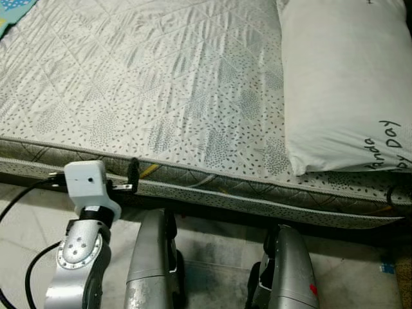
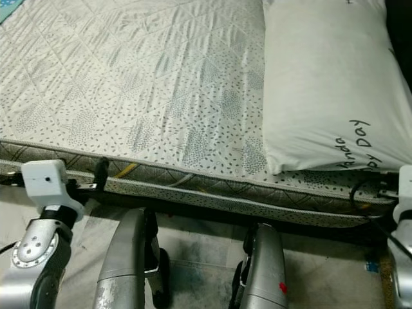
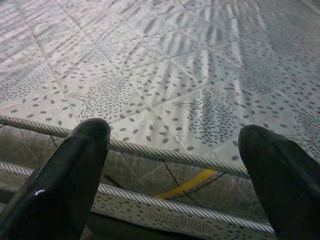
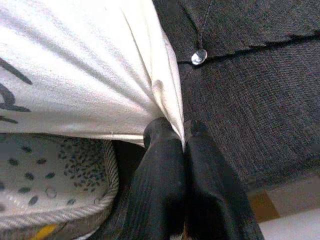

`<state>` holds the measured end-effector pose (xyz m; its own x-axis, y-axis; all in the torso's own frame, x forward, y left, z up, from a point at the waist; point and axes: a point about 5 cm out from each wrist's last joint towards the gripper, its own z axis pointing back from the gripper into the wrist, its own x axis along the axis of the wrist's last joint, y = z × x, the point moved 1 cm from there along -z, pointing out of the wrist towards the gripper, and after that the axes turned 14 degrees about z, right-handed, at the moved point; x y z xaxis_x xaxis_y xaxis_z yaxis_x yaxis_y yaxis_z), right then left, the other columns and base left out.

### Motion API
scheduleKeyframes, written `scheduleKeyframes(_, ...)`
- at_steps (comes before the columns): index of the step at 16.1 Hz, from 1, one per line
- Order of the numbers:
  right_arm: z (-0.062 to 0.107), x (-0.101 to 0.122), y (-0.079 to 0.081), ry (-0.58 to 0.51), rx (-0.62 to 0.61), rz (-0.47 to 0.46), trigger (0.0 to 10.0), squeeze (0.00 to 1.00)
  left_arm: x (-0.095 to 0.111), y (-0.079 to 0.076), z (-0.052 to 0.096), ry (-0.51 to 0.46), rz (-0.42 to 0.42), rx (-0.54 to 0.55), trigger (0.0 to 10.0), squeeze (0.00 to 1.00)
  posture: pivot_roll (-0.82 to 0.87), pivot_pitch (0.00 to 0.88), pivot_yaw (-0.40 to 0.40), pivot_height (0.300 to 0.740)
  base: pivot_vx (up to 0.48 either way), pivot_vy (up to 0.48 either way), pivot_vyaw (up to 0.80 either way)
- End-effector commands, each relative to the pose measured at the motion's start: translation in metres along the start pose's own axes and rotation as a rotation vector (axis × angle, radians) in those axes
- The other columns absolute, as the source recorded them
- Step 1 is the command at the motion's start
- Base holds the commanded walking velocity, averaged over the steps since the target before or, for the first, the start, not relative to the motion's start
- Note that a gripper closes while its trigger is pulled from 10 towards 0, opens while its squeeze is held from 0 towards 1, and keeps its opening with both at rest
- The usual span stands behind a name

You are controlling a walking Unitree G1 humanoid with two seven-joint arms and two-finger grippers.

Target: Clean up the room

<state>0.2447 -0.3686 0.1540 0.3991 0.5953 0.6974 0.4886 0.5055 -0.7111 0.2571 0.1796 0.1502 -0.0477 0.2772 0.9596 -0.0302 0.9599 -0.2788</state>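
A white pillow (image 1: 347, 84) with black lettering lies at the right end of the bare speckled mattress (image 1: 161, 84). In the right wrist view my right gripper (image 4: 181, 136) is shut on a corner of the pillow (image 4: 75, 65), the cloth pinched between its two black fingers (image 4: 160, 165). My right wrist (image 2: 404, 193) sits at the mattress edge, far right. My left gripper (image 3: 175, 135) is open at the mattress's near edge (image 1: 133, 172), with nothing between its fingertips (image 3: 85, 140).
A dark grey padded headboard (image 4: 250, 90) with a silver button (image 4: 199, 56) stands behind the pillow. My two legs (image 1: 151, 257) stand on the pale floor (image 1: 219, 251) against the bed's side. A yellow strip (image 3: 187, 184) shows on the mattress wall.
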Motion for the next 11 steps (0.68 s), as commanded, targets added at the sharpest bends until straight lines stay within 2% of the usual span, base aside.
scheduleKeyframes(1,0.008,-0.02,-0.02,0.088,-0.062,0.01,0.0,0.0,-0.005,0.003,0.001,0.017,-0.001,0.01,10.0,0.0,0.01,0.211,-0.014,0.55,0.0,0.0,0.0)
scheduleKeyframes(2,0.016,-0.024,-0.019,0.097,-0.046,0.028,0.0,0.0,-0.005,0.003,0.0,0.014,0.001,0.008,10.0,0.0,0.01,0.211,-0.014,0.55,0.0,0.0,0.0)
scheduleKeyframes(5,0.016,-0.026,-0.021,0.11,-0.05,0.037,0.0,0.0,-0.006,0.002,-0.001,0.014,0.003,0.006,10.0,0.0,0.01,0.211,-0.013,0.55,0.0,0.0,0.0)
scheduleKeyframes(7,0.01,-0.024,-0.023,0.114,-0.058,0.037,0.0,0.0,-0.006,0.001,-0.001,0.014,0.006,0.005,10.0,0.0,0.01,0.209,-0.015,0.55,0.0,0.0,0.0)
scheduleKeyframes(10,-0.001,-0.015,-0.017,0.113,-0.054,0.007,0.0,0.0,-0.007,0.001,-0.002,0.012,0.006,0.005,10.0,0.0,0.01,0.208,-0.015,0.55,0.0,0.0,0.0)
scheduleKeyframes(11,-0.017,-0.001,-0.013,0.089,-0.057,-0.024,0.0,0.0,-0.006,0.0,-0.003,0.007,0.006,0.005,10.0,0.0,0.01,0.209,-0.015,0.55,0.0,0.0,0.0)
